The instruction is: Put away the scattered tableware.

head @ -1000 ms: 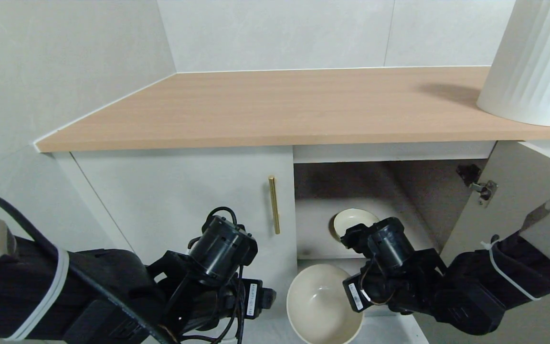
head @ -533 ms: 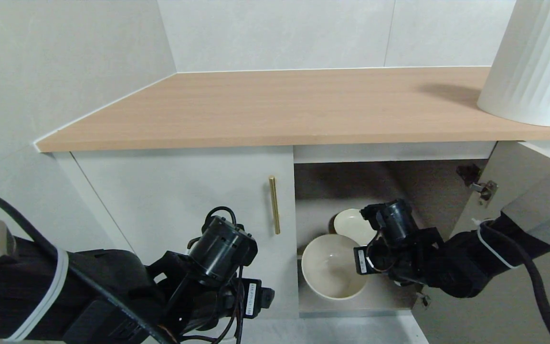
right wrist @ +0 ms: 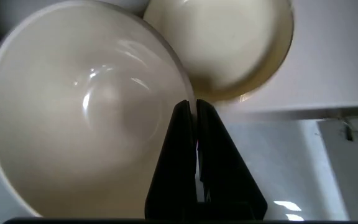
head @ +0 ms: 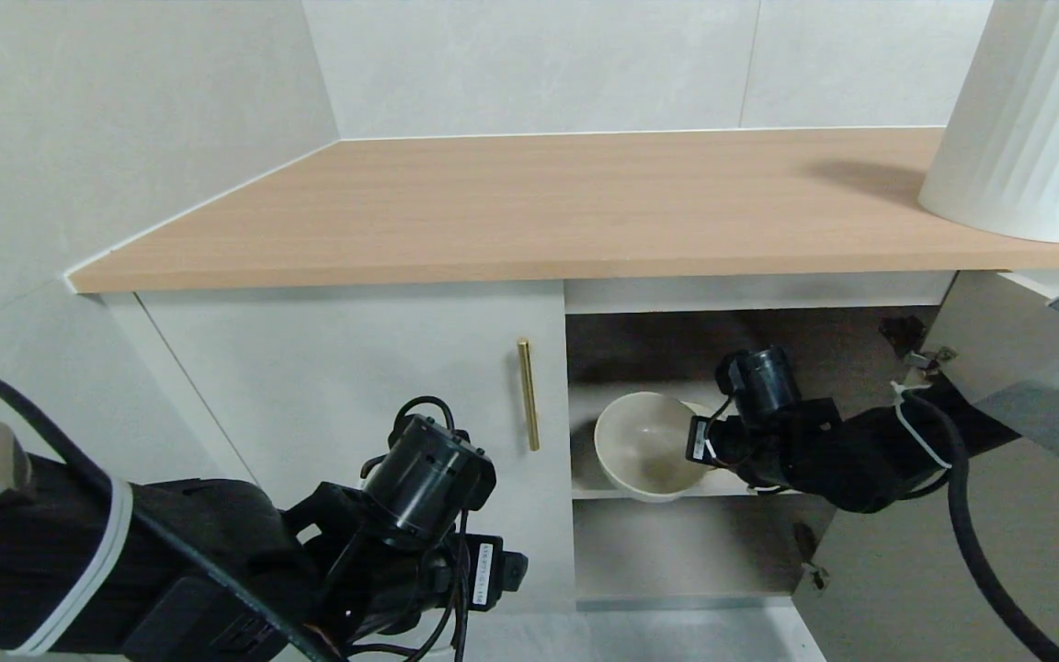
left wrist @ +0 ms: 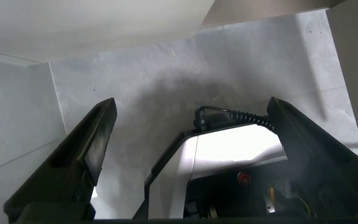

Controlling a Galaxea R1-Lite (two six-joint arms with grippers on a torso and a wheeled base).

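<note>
Head view: a cream bowl (head: pixel 642 443) is seen inside the open right half of a cabinet (head: pixel 768 292), at the near edge of its upper shelf (head: pixel 583 450). Whether the bowl's base rests on the shelf cannot be told. The bowl is tilted, with its opening turned toward the near side. Its right rim is pinched by the right gripper (head: pixel 697 450). In the right wrist view the 2 dark fingers (right wrist: pixel 180 155) are pressed together on that rim, 1 inside the bowl and 1 outside. A smaller bowl (right wrist: pixel 229 43) is placed on the same shelf, just beyond the held bowl and to its right. In the head view only a sliver of it is visible behind the larger rim. The left gripper (left wrist: pixel 191 109) is held low and near, in front of the closed door (head: pixel 355 368). Its 2 fingers are spread well apart with nothing between them. A slim gold handle (head: pixel 527 393) is fixed upright at the right edge of that door. The open door (head: pixel 906 588) is swung out at the right. A white ribbed container (head: pixel 1035 119) is set at the far right of the wooden countertop (head: pixel 539 202).
</note>
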